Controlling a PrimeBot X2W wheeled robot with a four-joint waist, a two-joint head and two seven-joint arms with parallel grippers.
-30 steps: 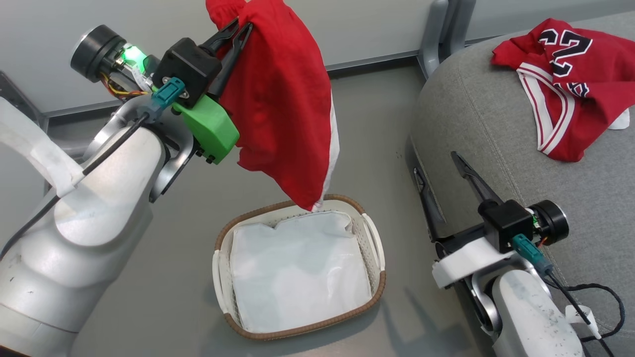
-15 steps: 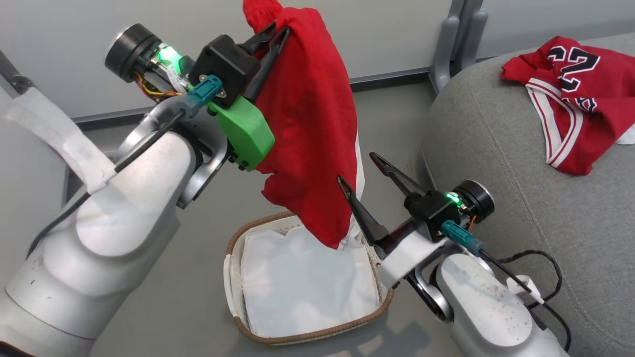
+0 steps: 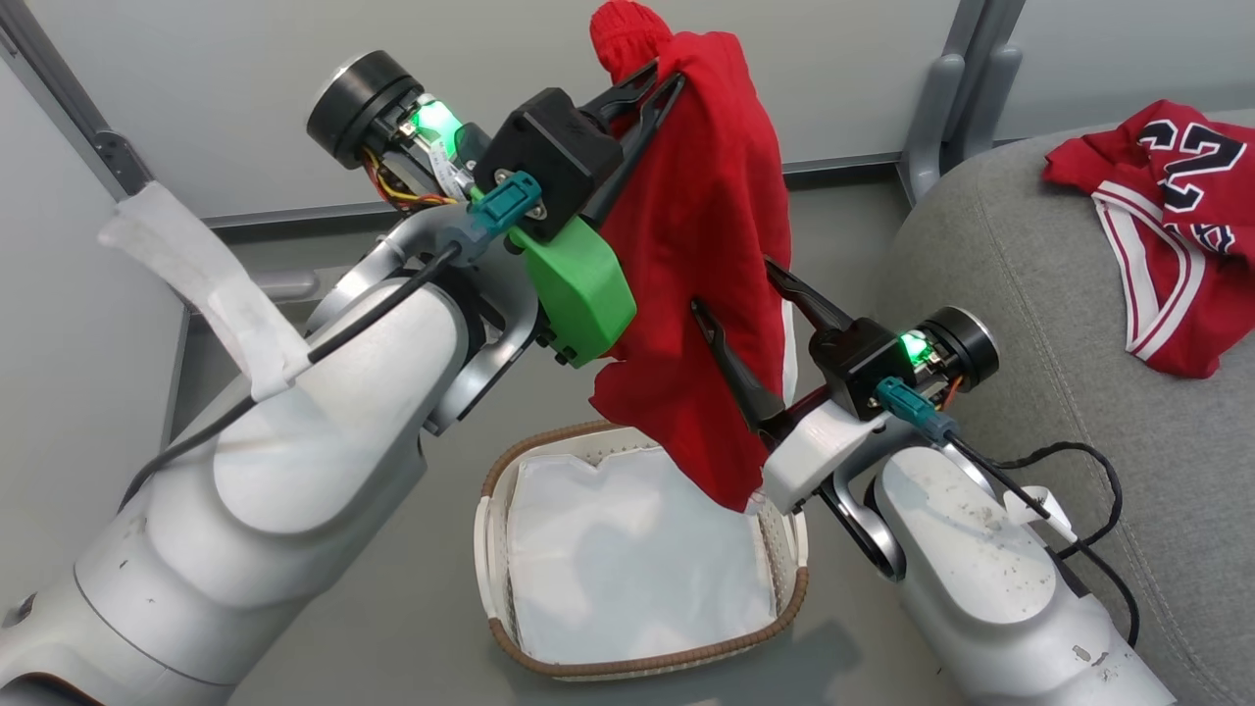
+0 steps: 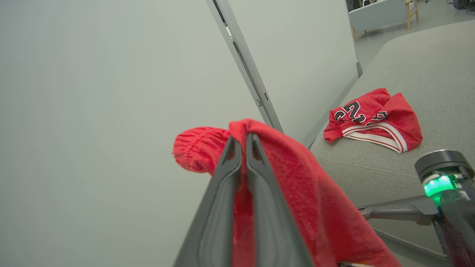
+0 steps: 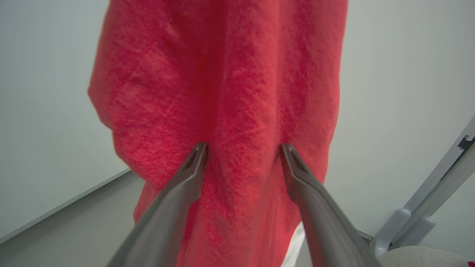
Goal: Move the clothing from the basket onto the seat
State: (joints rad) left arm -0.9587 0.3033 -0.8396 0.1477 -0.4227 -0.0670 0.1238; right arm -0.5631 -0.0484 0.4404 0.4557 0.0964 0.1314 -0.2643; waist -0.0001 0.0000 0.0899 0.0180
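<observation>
My left gripper (image 3: pixel 662 80) is shut on the top of the plain red garment (image 3: pixel 706 294), which hangs high above the cream basket (image 3: pixel 784 613). In the left wrist view the fingers (image 4: pixel 241 178) pinch that cloth (image 4: pixel 297 178). My right gripper (image 3: pixel 737 286) is open, its two fingers straddling the hanging garment's middle; in the right wrist view the fingertips (image 5: pixel 198 154) press into the red fabric (image 5: pixel 222 92). The basket holds just its white liner (image 3: pixel 627 559). The numbered red jersey (image 3: pixel 1177 226) lies on the grey seat (image 3: pixel 1029 314) at the right.
A pale wall panel with a grey post (image 3: pixel 956 88) stands behind the seat. A black cable (image 3: pixel 1079 471) from my right arm trails over the seat's front edge. Grey floor (image 3: pixel 392 608) surrounds the basket.
The head camera has shifted, sliding the scene rightward. My right gripper rose from beside the seat to the hanging garment and now straddles it. The left gripper still holds the garment aloft.
</observation>
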